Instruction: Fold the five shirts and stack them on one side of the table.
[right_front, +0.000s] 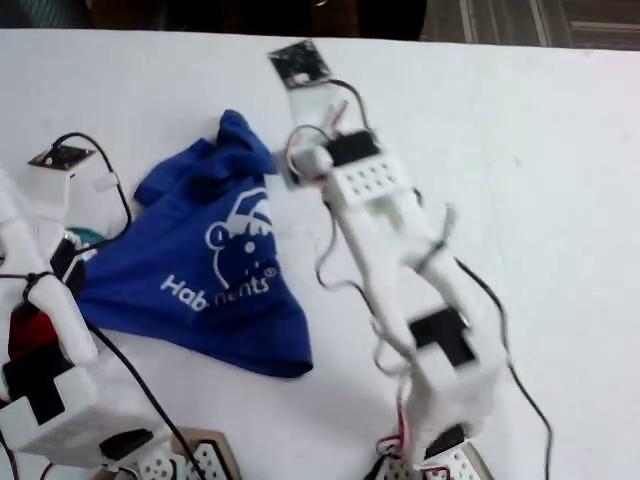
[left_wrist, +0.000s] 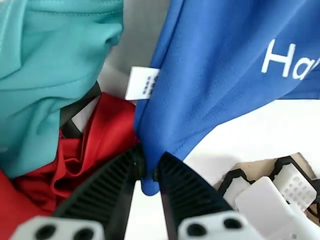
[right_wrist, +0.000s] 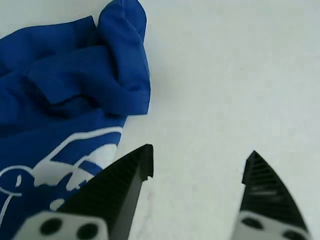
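A crumpled blue shirt (right_front: 200, 270) with white print lies left of the table's middle. My left gripper (left_wrist: 147, 167) is shut on the blue shirt's (left_wrist: 215, 75) edge, at the shirt's left corner. A teal shirt (left_wrist: 45, 65) and a red shirt (left_wrist: 95, 150) are bunched right beside that grip; in the high view the teal shirt (right_front: 85, 237) and the red shirt (right_front: 25, 330) peek out under the left arm (right_front: 50, 300). My right gripper (right_wrist: 200, 162) hangs open over bare table beside the blue shirt's (right_wrist: 65, 90) bunched far end. The right arm (right_front: 365, 185) stretches up the middle.
The white table (right_front: 540, 150) has wide free room to the right and at the back. Black cables (right_front: 130, 370) trail from both arms. Arm bases (right_front: 180, 460) and white mounts (left_wrist: 270, 192) sit along the front edge.
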